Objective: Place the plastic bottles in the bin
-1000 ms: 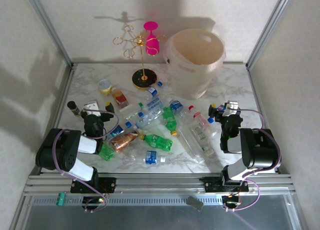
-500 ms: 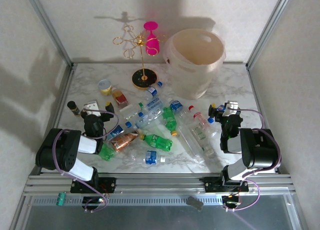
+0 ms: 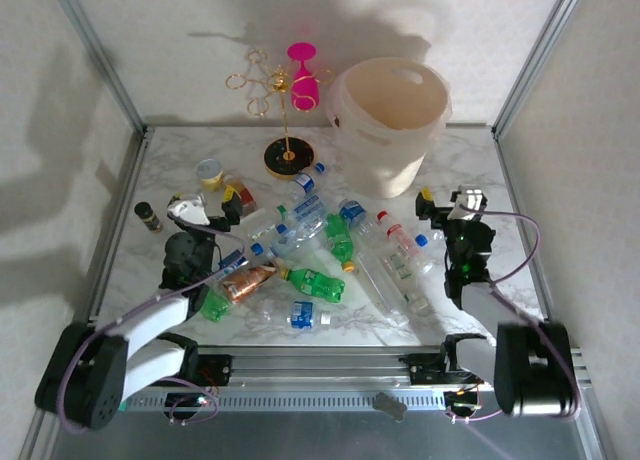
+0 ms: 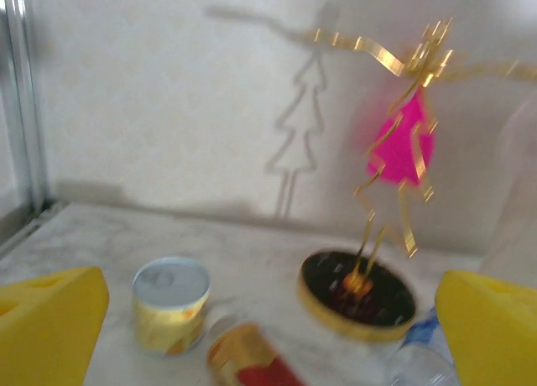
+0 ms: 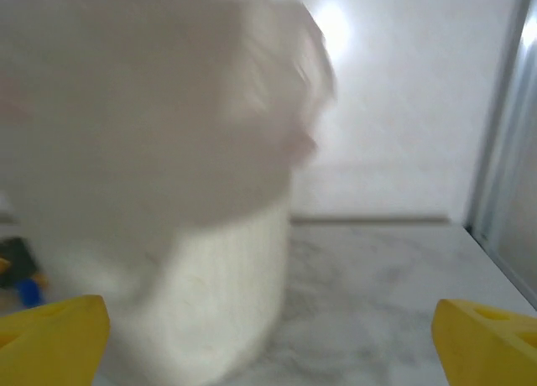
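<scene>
Plastic bottles, about a dozen in clear, green and copper-brown, lie scattered on their sides across the middle of your marble bench, all of them outside the bin. The bin stands upright at the far side, right of centre, just beyond the pile. To its left at the far edge you have a gold wire stand with a pink glass hung on it. Your left fingers hover over the left end of the pile, spread wide and holding nothing. Through the left wrist camera they frame the stand's dark round base, a yellow-and-white tub and a red-labelled bottle lying just beside the tub. Your right fingers hover at the right of the pile, equally wide and empty, pointed at the blurred wall of the bin. A small dark vial stands alone near the bench's left edge.
</scene>
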### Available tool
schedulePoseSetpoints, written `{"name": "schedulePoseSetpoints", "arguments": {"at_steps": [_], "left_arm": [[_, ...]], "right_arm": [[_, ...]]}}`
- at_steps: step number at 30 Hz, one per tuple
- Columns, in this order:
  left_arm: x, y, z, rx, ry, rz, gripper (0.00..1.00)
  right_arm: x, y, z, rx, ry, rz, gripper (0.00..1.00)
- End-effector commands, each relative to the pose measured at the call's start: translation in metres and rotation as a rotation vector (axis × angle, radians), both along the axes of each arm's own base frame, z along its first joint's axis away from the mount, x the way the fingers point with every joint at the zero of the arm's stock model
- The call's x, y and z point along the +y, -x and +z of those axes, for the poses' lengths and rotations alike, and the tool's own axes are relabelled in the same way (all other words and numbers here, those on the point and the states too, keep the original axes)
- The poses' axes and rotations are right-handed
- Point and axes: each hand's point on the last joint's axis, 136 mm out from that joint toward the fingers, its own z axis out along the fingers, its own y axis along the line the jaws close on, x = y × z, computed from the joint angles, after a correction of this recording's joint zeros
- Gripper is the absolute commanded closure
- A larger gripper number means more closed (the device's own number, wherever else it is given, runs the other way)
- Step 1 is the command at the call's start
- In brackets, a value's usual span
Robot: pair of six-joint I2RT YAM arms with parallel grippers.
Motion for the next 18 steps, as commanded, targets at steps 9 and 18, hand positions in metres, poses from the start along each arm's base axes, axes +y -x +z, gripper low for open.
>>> {"name": "schedulePoseSetpoints", "arguments": {"at_steps": [9,18], "left_arm": [[-0.050,0.065,0.067,0.244,0.449,-0.190,0.01],[-0.012,0.089,0.003,0.634,0.549,0.120,0.00]], "right_arm": [[0.123,0.104,0.135,0.071,-0.098,0.450,0.01],[0.091,0.095,0.105,0.492,-0.340,0.170,0.01]]}}
